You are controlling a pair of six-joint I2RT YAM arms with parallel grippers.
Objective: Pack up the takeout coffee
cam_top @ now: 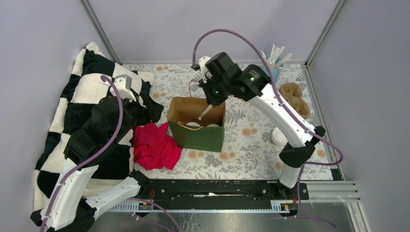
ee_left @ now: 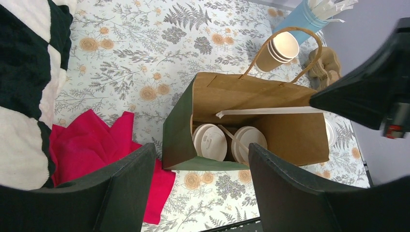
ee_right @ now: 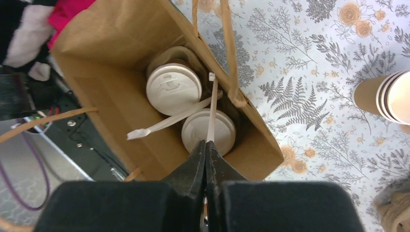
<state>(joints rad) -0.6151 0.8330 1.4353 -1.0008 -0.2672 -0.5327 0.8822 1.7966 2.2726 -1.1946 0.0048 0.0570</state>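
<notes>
Takeout coffee cups (ee_right: 173, 89), two of them with white lids, are seen side by side at the bottom of the green bag (cam_top: 198, 137), which is set upright on the flowered table (cam_top: 251, 145). The right gripper (ee_right: 206, 147) is placed above the bag's mouth and is closed tightly on a thin white stick (ee_right: 212, 106) that is pointed down into the bag. A second stick (ee_right: 164, 123) is laid across the lids. The left gripper (ee_left: 202, 159) is spread wide to the left of the bag, and nothing is held in it.

Our right arm (cam_top: 275, 106) stretches forward and tips downward, the right gripper (ee_right: 205, 145) pinched tight on a thin white stick (ee_right: 212, 108). Our left gripper (ee_left: 200, 147) hangs with its jaws spread wide, holding nothing.
</notes>
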